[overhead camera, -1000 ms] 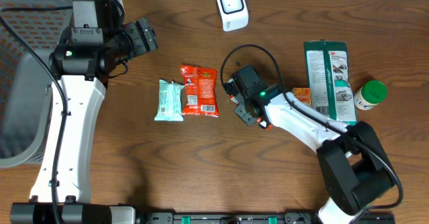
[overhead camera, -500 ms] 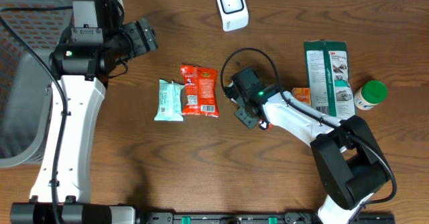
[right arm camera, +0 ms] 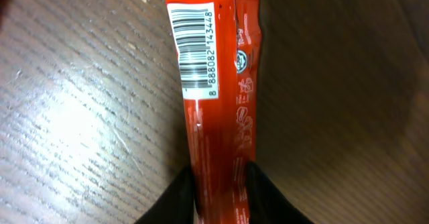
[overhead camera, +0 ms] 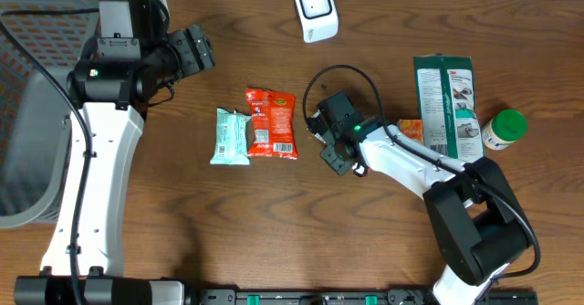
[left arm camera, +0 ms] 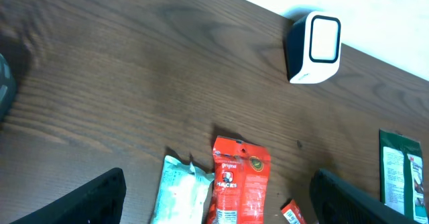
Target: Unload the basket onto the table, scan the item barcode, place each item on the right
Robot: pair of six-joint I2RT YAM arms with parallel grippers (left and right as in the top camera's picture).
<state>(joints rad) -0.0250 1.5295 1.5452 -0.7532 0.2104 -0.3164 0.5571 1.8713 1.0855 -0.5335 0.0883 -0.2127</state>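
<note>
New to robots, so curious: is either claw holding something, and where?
The right gripper isn't holding anything yet, its part-open fingers around a narrow red sachet at the end away from its barcode; left gripper holds nothing.

Barcode point(right arm camera: 194, 49) digits 8 888082 143448 on red stick packet point(right arm camera: 224, 127)

Red packet point(right arm camera: 216, 110) between right claw's open fingers, barcode showing, white scanner point(overhead camera: 316, 10) apart

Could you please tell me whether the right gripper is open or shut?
The right gripper is part open around the red stick packet: its wrist view shows both fingers beside the packet.
</note>
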